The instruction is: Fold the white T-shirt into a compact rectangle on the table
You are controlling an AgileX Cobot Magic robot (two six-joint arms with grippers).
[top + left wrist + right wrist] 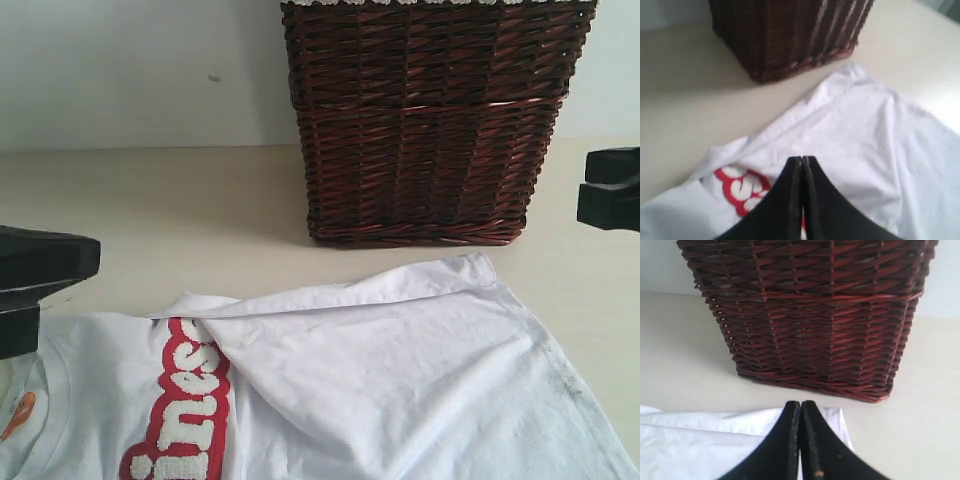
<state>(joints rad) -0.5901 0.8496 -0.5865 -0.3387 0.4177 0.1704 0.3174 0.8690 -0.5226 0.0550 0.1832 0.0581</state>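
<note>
One fold looks done on the white T-shirt (400, 370): a side flap lies across its front, so we judge the other side and the lengthwise folds are not yet done. It lies spread on the counter (150, 210), beneath the left jaws, its far corner by the right jaws' tips. Both pairs of jaws are pressed together, holding nothing. Red-edged lettering (195, 400) shows only "ines"; the orange collar tag (18, 415) is illegible. Beyond both jaws stands a wicker basket (420, 120).
</note>
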